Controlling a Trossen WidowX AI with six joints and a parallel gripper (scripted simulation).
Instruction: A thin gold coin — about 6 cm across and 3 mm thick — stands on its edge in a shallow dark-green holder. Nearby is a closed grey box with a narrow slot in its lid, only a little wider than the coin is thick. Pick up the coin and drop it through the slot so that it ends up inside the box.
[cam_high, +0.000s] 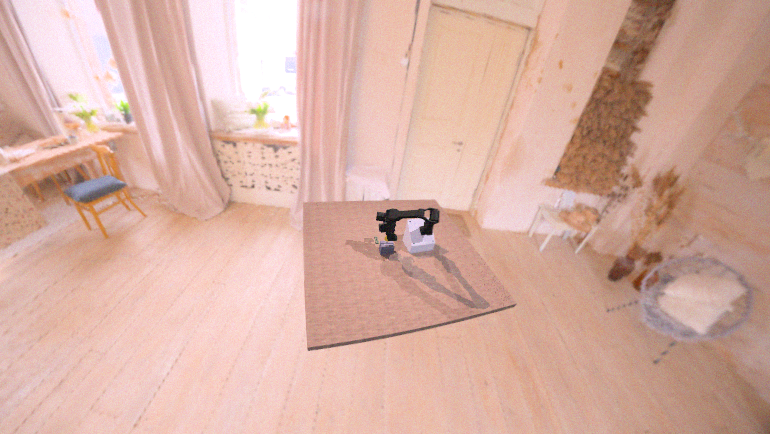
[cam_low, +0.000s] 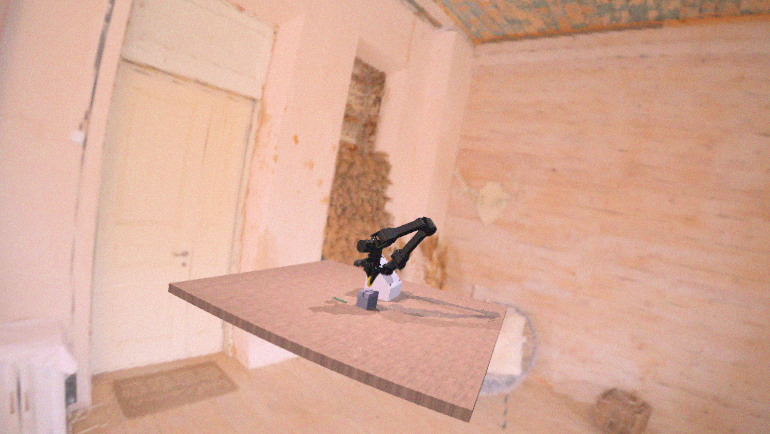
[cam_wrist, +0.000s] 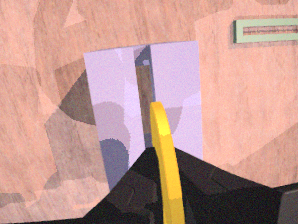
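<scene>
Coin pinched in my claw, lower centre of the wrist view, over the box. I'd expect it stiff, light, perhaps slippery; I'd grip the flat faces near the upper rim, leaving the lower edge free for the slot.

The arm rises to a high bend and folds forward and down. The gripper hangs below the wrist, pointing steeply downward, its dark fingers closed to a narrow gap and gripping.
</scene>
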